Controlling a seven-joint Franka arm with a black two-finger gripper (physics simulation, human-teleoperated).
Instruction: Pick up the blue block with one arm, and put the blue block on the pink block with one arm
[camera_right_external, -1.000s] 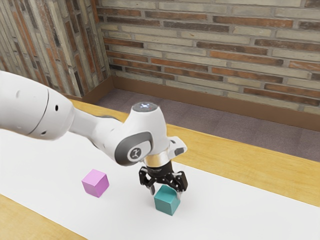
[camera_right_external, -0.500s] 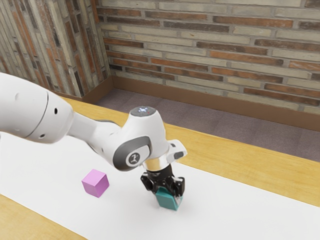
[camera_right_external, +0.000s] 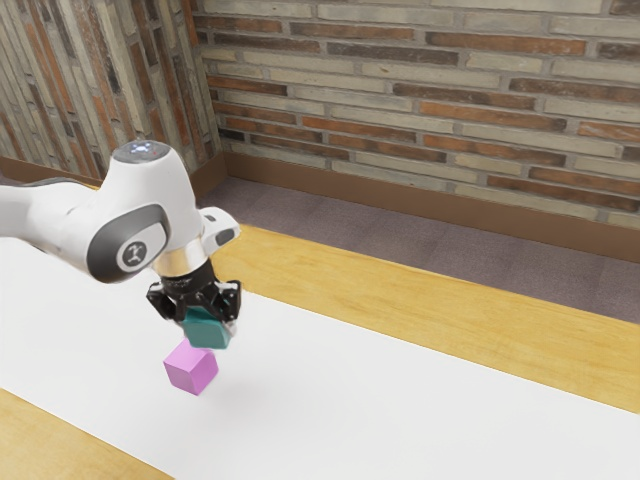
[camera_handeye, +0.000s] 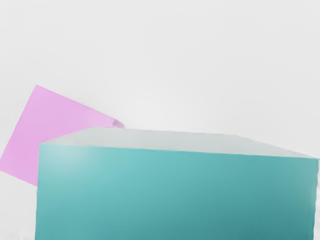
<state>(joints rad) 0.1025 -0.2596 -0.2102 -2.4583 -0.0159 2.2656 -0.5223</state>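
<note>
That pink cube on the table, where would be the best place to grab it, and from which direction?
Probably from straight above, pinching two opposite flat sides of the pink cube: it sits flat, sides bare. The gripper now holds the blue block close above it.

The gripper (camera_right_external: 200, 318) hangs over the desk (camera_right_external: 450, 310) near the exterior view's left, its fingers (camera_right_external: 229, 304) pressed on two sides of the carried block (camera_right_external: 208, 331). That block sits just above the resting block (camera_right_external: 190, 370), offset toward the exterior view's right and overlapping it only in part. The resting block lies on the sheet (camera_right_external: 400, 410) covering the desk's middle. Floor (camera_right_external: 480, 250) and wall (camera_right_external: 420, 90) stand behind the desk.
</note>
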